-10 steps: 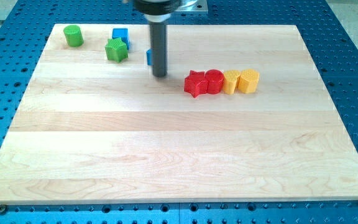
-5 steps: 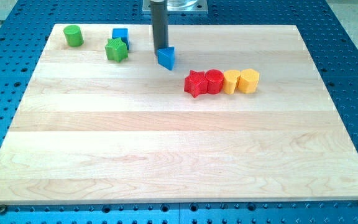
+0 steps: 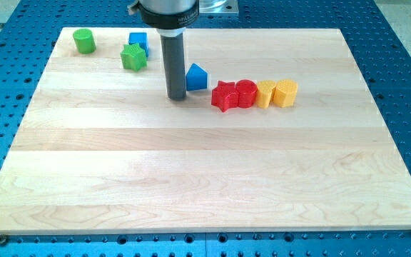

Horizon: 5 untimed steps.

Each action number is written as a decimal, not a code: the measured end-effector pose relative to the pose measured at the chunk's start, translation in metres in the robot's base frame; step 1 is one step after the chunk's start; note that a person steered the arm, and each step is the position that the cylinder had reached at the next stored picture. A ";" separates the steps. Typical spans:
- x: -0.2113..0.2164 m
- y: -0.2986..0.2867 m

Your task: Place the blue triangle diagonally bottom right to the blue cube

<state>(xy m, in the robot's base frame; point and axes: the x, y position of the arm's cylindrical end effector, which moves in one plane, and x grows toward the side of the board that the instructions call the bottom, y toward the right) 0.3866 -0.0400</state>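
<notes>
The blue triangle [image 3: 197, 76] sits near the view's top, just left of the red star [image 3: 225, 96]. The blue cube [image 3: 138, 41] is at the top left, partly behind the green star [image 3: 133, 57]. The triangle lies to the right of and below the cube. My tip [image 3: 176, 96] is on the board just left of the triangle and slightly below it, close to it; I cannot tell whether they touch.
A green cylinder [image 3: 84, 41] stands at the top left corner. A row of a red star, a red cylinder [image 3: 246, 93], a yellow block [image 3: 265, 93] and a yellow block [image 3: 286, 93] runs right of the triangle. The wooden board [image 3: 205, 178] has blue perforated table around it.
The blue triangle slid a little down and right. My tip moved from above the triangle to its left, lower on the board.
</notes>
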 end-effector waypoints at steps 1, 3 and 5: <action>-0.018 0.049; -0.060 0.088; -0.051 0.083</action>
<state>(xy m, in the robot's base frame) 0.3358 0.0425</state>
